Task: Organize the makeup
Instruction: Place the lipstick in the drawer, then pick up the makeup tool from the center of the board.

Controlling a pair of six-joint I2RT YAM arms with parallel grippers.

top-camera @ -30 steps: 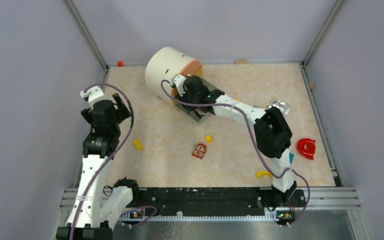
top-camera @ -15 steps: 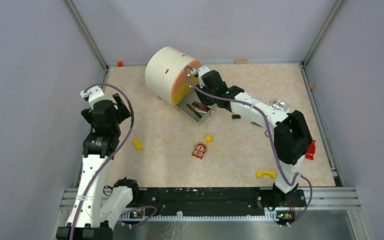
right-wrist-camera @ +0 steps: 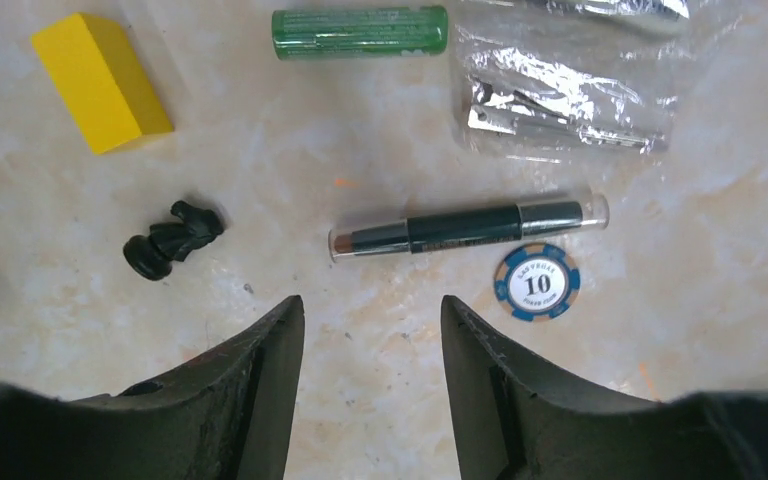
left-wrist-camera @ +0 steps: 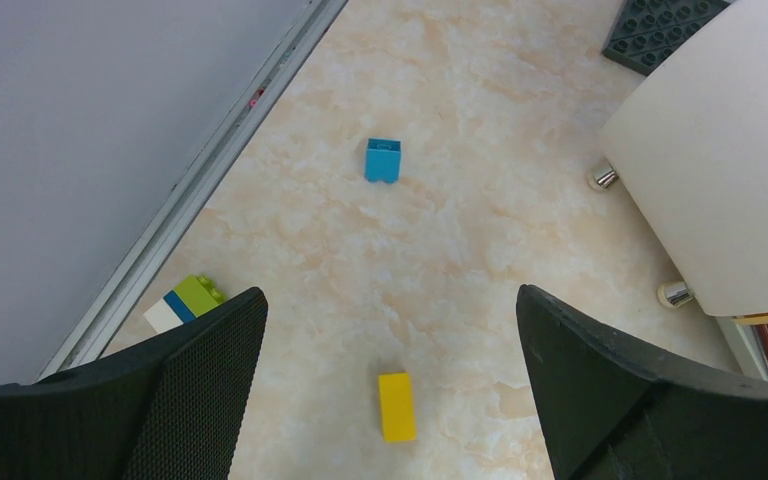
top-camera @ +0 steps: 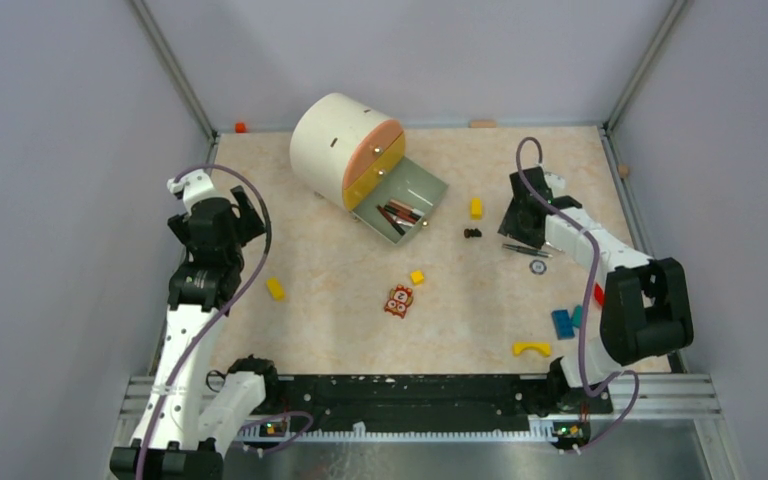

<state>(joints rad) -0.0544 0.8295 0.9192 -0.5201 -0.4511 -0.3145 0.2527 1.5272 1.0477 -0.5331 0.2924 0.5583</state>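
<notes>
Several makeup sticks (top-camera: 400, 213), brown and red, lie in the open grey-green drawer (top-camera: 430, 195) of the round white organizer (top-camera: 330, 140). Another makeup stick (right-wrist-camera: 468, 227), dark in a clear tube with a brown tip, lies on the table; it also shows in the top view (top-camera: 525, 251). My right gripper (right-wrist-camera: 372, 320) is open and empty, hovering just short of that stick, at the table's right in the top view (top-camera: 522, 228). My left gripper (left-wrist-camera: 390, 300) is open and empty, raised at the left (top-camera: 222, 218). No puffs or wire-loop tool are in view.
Near the stick lie a blue poker chip (right-wrist-camera: 536, 282), a small black piece (right-wrist-camera: 172, 240), a yellow block (right-wrist-camera: 100, 82), a green tube (right-wrist-camera: 360, 32) and a foil packet (right-wrist-camera: 560, 95). Below the left gripper are yellow (left-wrist-camera: 396, 405) and blue (left-wrist-camera: 382, 160) blocks. An orange toy figure (top-camera: 398, 300) lies mid-table.
My right arm has pulled back from the organizer's drawer and swung right, now above the lone stick. The drawer stands open with sticks in it. The left arm barely moved.
</notes>
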